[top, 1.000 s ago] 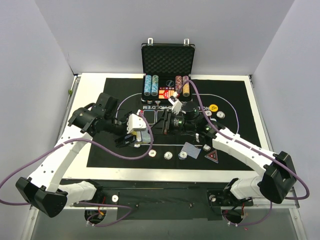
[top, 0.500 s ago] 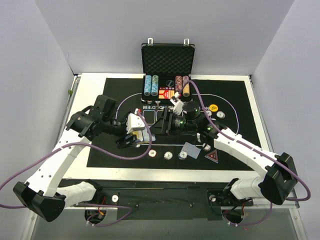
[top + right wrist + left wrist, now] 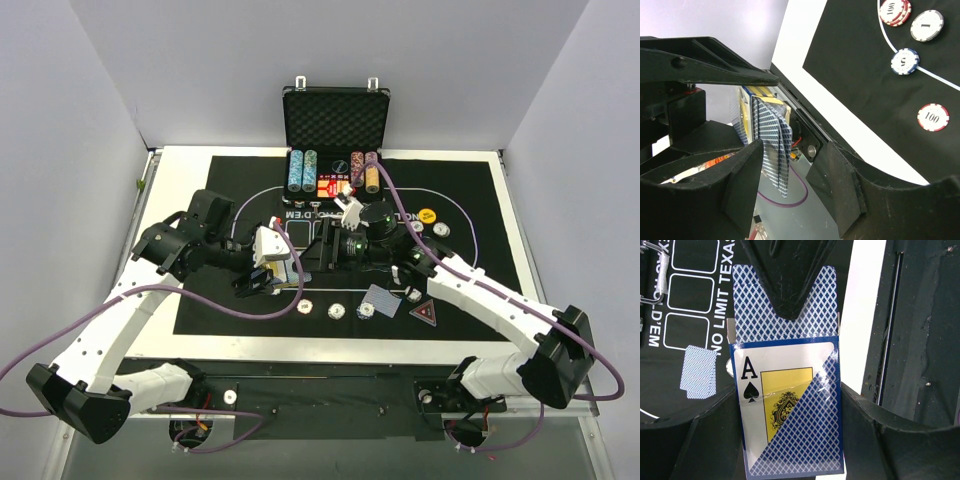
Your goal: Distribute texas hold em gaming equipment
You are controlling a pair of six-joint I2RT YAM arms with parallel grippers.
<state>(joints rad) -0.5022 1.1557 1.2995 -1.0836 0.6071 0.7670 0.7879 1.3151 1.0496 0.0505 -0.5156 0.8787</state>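
Near edge: small striped poker chips [image 3: 337, 311], two blue-backed playing cards [image 3: 381, 299] and a black-red triangular marker [image 3: 424, 312] lie on the black lettered mat [image 3: 470, 200]; most dealing looks left tbh; left gripper [image 3: 790, 460] clamps the blue-patterned boxed deck [image 3: 790, 390] above the mat, left of centre; long axis roughly level, open end facing the right gripper [image 3: 795, 155], fingers apart around a poking-out card [image 3: 771, 145].

Black case [image 3: 335, 118] open at far edge of table [image 3: 180, 165], foam lid upright, 4 chip columns [image 3: 302, 172] inside. Black mat [image 3: 480, 215], white lettering, covers most of the tabletop.
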